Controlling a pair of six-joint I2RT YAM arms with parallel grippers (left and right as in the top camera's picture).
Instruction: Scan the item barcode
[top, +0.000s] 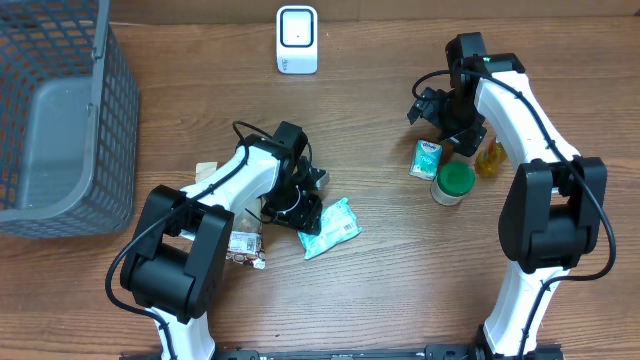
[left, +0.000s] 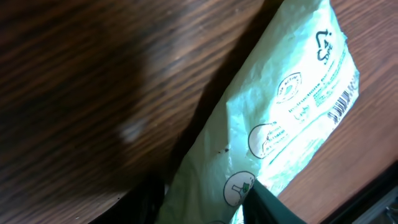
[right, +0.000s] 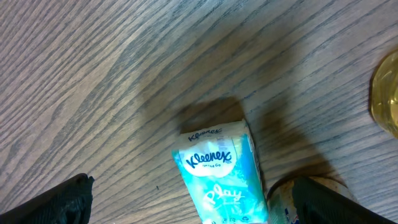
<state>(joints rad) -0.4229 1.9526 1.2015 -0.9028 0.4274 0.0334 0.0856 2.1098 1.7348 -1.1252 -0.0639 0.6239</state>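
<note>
A pale green plastic packet (top: 332, 228) lies on the wooden table, and its barcode (left: 341, 106) shows near one edge in the left wrist view. My left gripper (top: 300, 205) is down at the packet's left end. In the left wrist view the packet (left: 280, 124) passes between the dark fingers (left: 268, 208), and both are still closing on it. The white scanner (top: 297, 38) stands upright at the back centre. My right gripper (top: 447, 122) hovers open at the right, above a blue Kleenex pack (right: 217, 171) that nothing holds.
A grey mesh basket (top: 60, 120) fills the far left. Beside the Kleenex pack (top: 426, 158) stand a green-lidded jar (top: 453, 183) and a yellow bottle (top: 490, 158). Small snack wrappers (top: 245, 248) lie by the left arm.
</note>
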